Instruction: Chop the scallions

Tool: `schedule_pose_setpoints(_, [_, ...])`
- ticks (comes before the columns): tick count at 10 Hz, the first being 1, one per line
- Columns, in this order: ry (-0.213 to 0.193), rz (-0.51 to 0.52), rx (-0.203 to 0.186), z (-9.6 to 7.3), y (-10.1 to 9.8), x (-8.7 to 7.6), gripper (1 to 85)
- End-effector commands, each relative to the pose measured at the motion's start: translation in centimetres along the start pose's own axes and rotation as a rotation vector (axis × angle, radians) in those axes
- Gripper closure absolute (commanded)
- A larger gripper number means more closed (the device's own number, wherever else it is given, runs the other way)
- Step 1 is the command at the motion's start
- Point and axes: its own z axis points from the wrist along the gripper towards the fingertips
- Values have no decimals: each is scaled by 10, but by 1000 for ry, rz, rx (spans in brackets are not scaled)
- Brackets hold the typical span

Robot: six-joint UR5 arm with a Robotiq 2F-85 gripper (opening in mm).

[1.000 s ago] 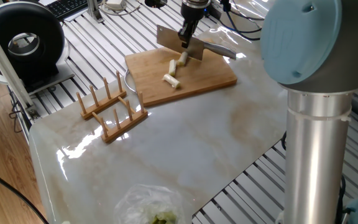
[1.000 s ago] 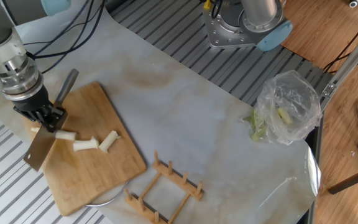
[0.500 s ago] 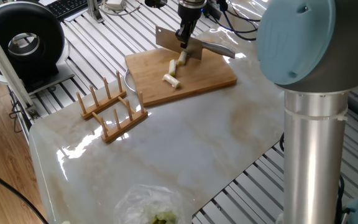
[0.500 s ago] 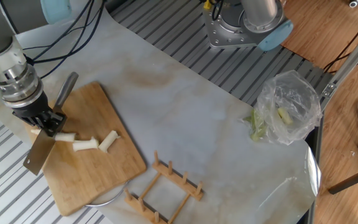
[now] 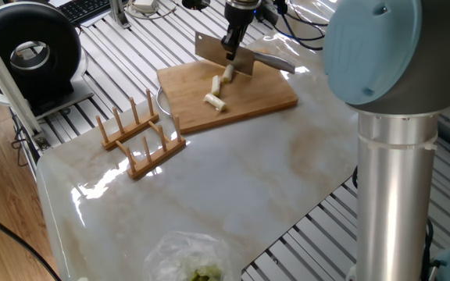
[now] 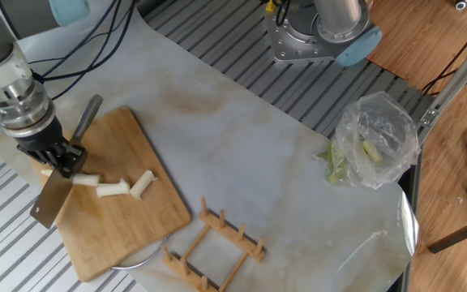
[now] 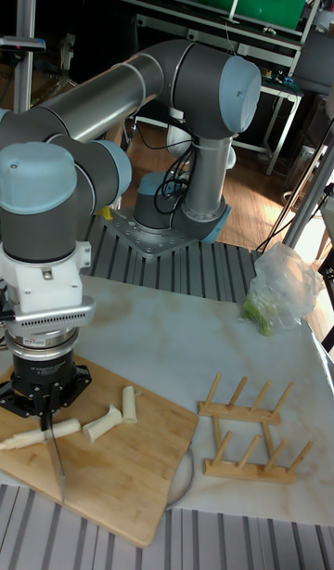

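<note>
The claw grips the cleaver, blade standing across the longest scallion piece directly beneath; the scallions lie end-to-end on the cutting board.

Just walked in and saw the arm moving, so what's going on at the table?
The robot's hand grips a cleaver over a wooden cutting board, chopping scallions. The blade stands across the longest stalk piece; two short cut pieces lie beside it on the board. A wooden rack and a clear plastic bag sit untouched elsewhere on the table.
</note>
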Motion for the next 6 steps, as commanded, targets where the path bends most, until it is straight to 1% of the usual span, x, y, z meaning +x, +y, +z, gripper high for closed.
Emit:
schedule_pose_setpoints(1, [-6,4,4,6,-4,5,843])
schedule_pose_setpoints(2, [8,4,10,6,-5,8,843])
schedule_pose_setpoints(4, [55,-2,23,1,-8,19,843])
schedule_pose_setpoints(6, [113,-12,32,-5,-11,34,843])
